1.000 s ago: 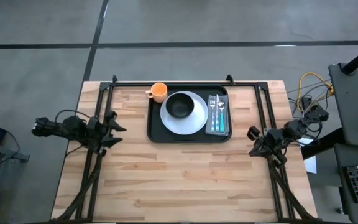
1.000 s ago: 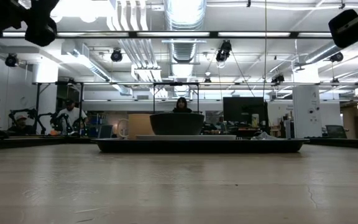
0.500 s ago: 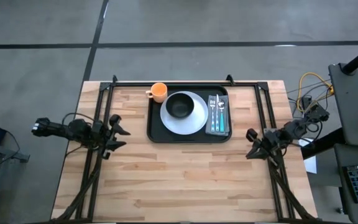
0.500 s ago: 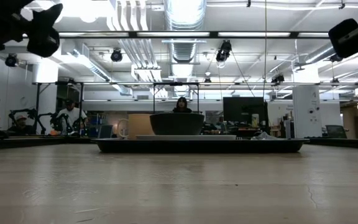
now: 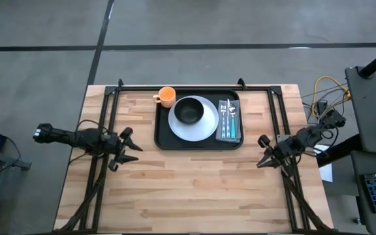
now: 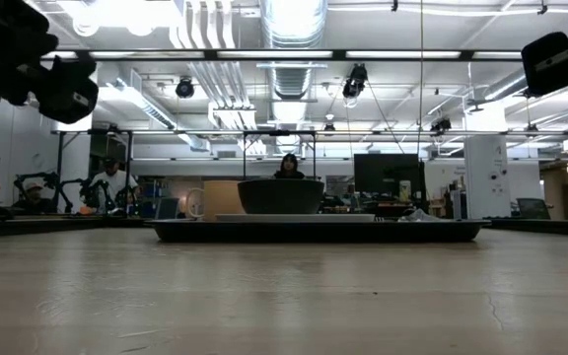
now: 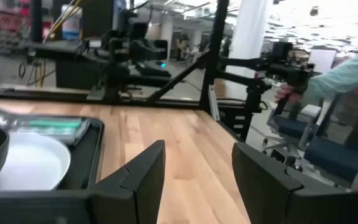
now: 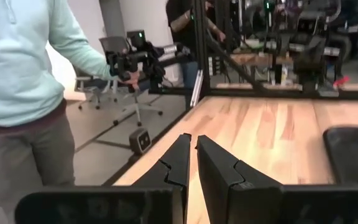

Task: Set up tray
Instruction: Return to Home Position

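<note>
Two pincers flank the tray [image 5: 162,134], which sits at the far middle of the worktop [image 5: 194,189], its long axis running left to right between them. The left pincer [image 5: 130,146] is spread wide and empty off the tray's left end. The right pincer [image 5: 261,153], fingers pressed together on nothing, sits off the right end, perhaps slightly nearer. With white plate [image 5: 206,129], black bowl [image 5: 188,111], orange cup [image 5: 167,96] and blue cutlery [image 5: 227,121] aboard, we judge each arm need only draw outward.

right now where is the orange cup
In the high view the cup sits at the tray's upper left corner, just left of the white plate.
</note>
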Robot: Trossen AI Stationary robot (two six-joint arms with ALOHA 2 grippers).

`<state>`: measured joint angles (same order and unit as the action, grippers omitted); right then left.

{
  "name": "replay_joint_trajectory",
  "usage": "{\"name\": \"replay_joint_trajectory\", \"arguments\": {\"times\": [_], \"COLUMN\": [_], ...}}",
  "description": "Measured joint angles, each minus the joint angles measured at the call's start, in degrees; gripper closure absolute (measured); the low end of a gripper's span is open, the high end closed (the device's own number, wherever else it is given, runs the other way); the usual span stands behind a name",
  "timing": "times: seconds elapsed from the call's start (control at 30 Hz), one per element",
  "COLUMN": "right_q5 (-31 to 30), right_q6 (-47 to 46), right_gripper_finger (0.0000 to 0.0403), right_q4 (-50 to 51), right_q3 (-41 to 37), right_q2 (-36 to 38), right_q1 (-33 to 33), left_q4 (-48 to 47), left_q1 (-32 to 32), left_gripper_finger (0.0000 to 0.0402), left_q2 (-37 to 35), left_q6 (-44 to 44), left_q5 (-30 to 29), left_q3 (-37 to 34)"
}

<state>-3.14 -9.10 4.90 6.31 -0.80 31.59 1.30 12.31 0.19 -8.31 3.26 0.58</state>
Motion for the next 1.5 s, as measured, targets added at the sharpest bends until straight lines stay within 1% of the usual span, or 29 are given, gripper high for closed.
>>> {"name": "replay_joint_trajectory", "arguments": {"times": [0.2, 0.37, 0.43, 0.53, 0.63, 0.73, 0.87, 0.97, 1.1, 1.17, 1.27, 1.37, 1.5], "right_q5": [0.0, 0.1, 1.4, 6.0, 6.1, 6.1, 3.2, 2.7, 2.2, -0.7, -6.7, -11.5, -13.9], "right_q6": [-2.7, -1.9, 0.1, 1.5, -1.2, -0.8, 2.2, 4.2, 3.0, 1.2, -1.3, -1.7, -0.1], "right_gripper_finger": [0.0381, 0.0381, 0.0381, 0.0381, 0.0381, 0.0381, 0.0381, 0.0381, 0.0381, 0.0381, 0.0381, 0.0381, 0.0381], "right_q4": [2.9, 3.9, 4.0, 6.8, 10.4, 11.6, 11.7, 13.0, 15.9, 16.4, 17.8, 18.5, 18.2], "right_q3": [0.0, -0.1, -0.1, -0.1, -0.3, -0.7, -0.7, -0.4, 0.1, 0.3, 0.5, 0.7, 0.7], "right_q2": [0.0, 0.0, 0.0, 0.0, 0.0, 0.0, -0.1, -0.1, -0.1, -0.1, -0.1, -0.1, -0.1], "right_q1": [0.0, 0.0, 0.0, 0.0, 0.0, 0.0, 0.0, 0.0, 0.0, 0.0, 0.0, 0.0, 0.0], "left_q4": [-0.1, -0.2, -0.3, -0.3, -0.3, -0.3, -0.3, -0.3, -0.3, -0.3, -0.4, -0.4, -0.3], "left_q1": [0.0, 0.0, 0.0, 0.0, 0.0, 0.0, 0.0, 0.0, 0.0, 0.0, 0.0, 0.0, 0.0], "left_gripper_finger": [0.0234, 0.0234, 0.0234, 0.0234, 0.0234, 0.0234, 0.0234, 0.0234, 0.0234, 0.0234, 0.0234, 0.0234, 0.0234], "left_q2": [0.8, 0.8, 0.9, 1.3, 1.9, 2.4, 3.1, 3.7, 4.4, 4.6, 4.8, 4.8, 4.8], "left_q6": [-1.3, -3.0, -3.2, -3.2, -3.2, -3.2, -3.2, -3.2, -3.2, -3.2, -3.2, -3.2, -3.2], "left_q5": [-0.4, -0.4, -0.4, -0.5, -0.4, -0.4, -0.5, -0.4, -0.4, -0.4, -0.4, -0.4, -0.4], "left_q3": [0.0, 0.0, 0.0, 0.0, 0.0, 0.0, 0.0, 0.0, 0.0, 0.0, 0.0, 0.1, 0.1]}}
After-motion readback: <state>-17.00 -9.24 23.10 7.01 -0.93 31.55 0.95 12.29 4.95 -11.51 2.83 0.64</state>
